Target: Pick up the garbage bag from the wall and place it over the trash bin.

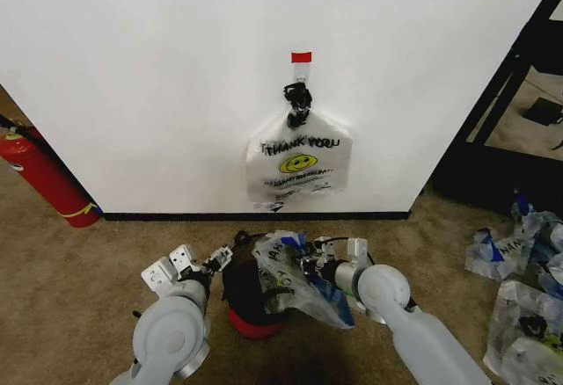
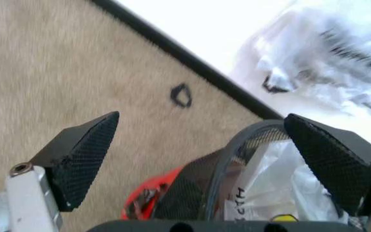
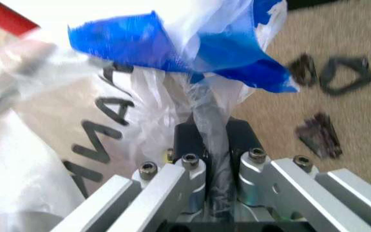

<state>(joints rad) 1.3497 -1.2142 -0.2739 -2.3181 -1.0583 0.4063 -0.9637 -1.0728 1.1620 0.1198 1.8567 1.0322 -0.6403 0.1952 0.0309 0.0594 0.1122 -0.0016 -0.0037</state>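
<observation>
Thin garbage bag seemingly clamped between right gripper's jaws.

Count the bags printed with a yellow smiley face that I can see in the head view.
3: a knotted bundle hanging on the wall, a bag held by the right gripper at the bin, and one on the floor at the lower right. Heaped bags may hide others.

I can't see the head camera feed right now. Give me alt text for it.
The right gripper, shut on a see-through THANK YOU garbage bag, holds it draped over the black wire-mesh trash bin on the carpet. The left gripper sits open at the bin's other side. Behind, a bundle of same-print bags hangs from a hook on the white wall, with a red fire extinguisher to the left.
</observation>
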